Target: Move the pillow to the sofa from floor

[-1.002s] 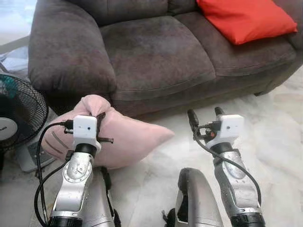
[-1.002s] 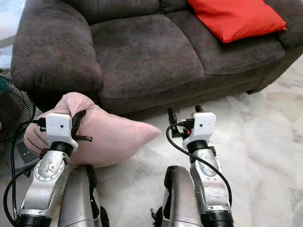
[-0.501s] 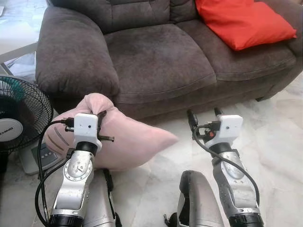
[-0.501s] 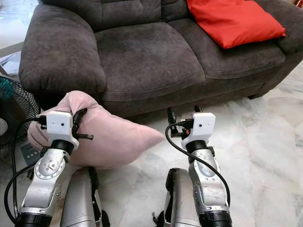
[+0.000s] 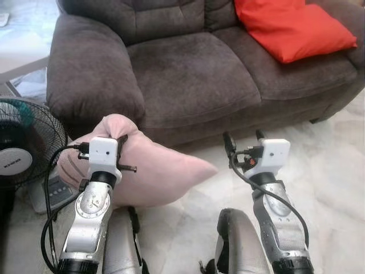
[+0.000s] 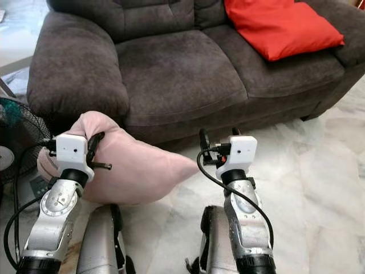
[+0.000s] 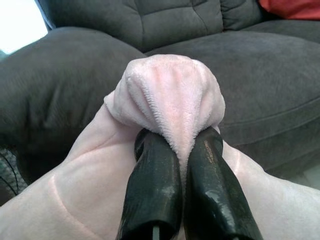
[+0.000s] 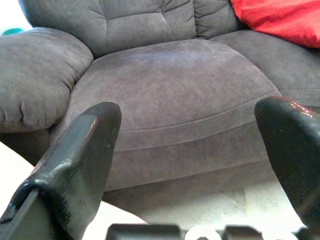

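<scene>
A soft pink pillow hangs off the floor in front of the dark grey sofa. My left gripper is shut on a bunched corner of the pillow, just before the sofa's left armrest. The pillow's other end points right, toward my right arm. My right gripper is held open above the marble floor, facing the sofa's left seat cushion, with nothing between its fingers.
A red cushion lies on the sofa's right seat. A black floor fan stands at my left, close to the left arm. White marble floor spreads to the right of the sofa front.
The view has shifted a little, so the sofa sits slightly lower and to the right in the picture. Both arms keep their pose and the pillow stays held.
</scene>
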Motion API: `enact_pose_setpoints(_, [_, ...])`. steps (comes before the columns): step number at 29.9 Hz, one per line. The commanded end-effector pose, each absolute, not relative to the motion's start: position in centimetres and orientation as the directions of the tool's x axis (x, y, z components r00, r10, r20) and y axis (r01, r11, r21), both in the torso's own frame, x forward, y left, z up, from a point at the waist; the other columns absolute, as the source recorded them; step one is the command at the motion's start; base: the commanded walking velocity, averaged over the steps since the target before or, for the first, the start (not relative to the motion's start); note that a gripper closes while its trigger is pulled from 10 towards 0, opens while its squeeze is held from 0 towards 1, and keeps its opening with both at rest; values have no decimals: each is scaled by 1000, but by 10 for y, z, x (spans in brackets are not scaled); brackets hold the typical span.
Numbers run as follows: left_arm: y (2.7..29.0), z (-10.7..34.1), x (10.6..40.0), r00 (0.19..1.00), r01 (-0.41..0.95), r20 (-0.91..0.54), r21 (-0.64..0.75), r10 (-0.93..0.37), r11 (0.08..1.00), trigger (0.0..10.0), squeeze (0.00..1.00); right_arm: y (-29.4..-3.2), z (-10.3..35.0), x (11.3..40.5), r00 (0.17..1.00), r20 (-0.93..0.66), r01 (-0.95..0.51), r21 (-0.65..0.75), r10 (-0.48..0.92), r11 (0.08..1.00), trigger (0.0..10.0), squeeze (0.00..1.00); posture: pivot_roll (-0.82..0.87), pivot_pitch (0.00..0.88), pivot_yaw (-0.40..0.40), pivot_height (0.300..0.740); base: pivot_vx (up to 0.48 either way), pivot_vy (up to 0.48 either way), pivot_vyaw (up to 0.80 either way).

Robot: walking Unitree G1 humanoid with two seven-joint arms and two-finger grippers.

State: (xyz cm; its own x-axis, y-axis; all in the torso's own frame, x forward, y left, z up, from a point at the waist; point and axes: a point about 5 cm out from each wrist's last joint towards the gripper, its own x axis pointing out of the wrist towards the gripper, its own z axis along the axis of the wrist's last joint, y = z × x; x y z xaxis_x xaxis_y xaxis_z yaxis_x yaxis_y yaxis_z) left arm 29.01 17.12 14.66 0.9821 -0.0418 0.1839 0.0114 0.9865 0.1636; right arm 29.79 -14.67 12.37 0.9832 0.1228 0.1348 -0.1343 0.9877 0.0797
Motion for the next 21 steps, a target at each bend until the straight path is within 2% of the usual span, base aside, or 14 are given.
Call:
enact_pose_setpoints(1, [171,174,291,953,4,296,179,-58,984,10000,0,-145,121,298,984,129,-131,83,120,988,10000,0,190,97,-4,568,0,0,0])
enact_pose_setpoints(12, [171,176,291,953,3,298,180,-58,984,10000,0,-144,121,299,984,131,-134,87,122,987,10000,0,195,106,-4,637,0,0,0])
enact_pose_setpoints(21, [169,175,291,955,13,290,179,-65,984,10000,0,-143,122,300,984,127,-134,88,123,987,10000,0,193,111,-6,637,0,0,0])
